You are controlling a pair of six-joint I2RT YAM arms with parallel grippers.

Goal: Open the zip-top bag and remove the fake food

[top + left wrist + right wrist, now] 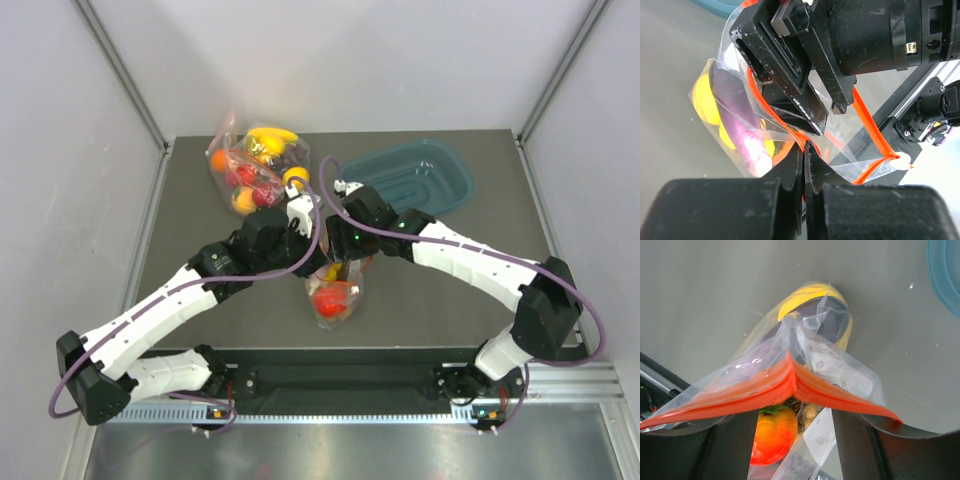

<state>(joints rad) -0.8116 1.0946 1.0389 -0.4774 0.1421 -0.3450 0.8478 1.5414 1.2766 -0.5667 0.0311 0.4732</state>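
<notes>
1. Left wrist view showed your left gripper (804,150) with its jaws pressed together on one lip of the zip-top bag (735,125), right at the red-orange zip strip (871,127).
2. Your right gripper (826,117) faced it across the mouth. In the right wrist view its jaws stood spread with the strip folded in a ridge between them, and I could not tell whether either finger had caught the film.
3. Top view placed the bag hanging between the two wrists over the middle of the table (450,300), well apart from the second bag (250,165) and the teal bin (415,180).
4. The fake food (715,107) sat low inside: a purple eggplant (747,142) against a yellow piece, and a red tomato (772,435) just under the strip.
5. The step in hand looked like holding the mouth open. The strip seemed already parted into a wide open loop, so you needed the right jaws closed on the far lip alone, not on both lips.
6. A slow, level pull apart seemed best, since the thin, crinkly film could have slipped from a pinch.
7. You had to hold the mouth upward, or the toys might have spilled before you reached in.
</notes>
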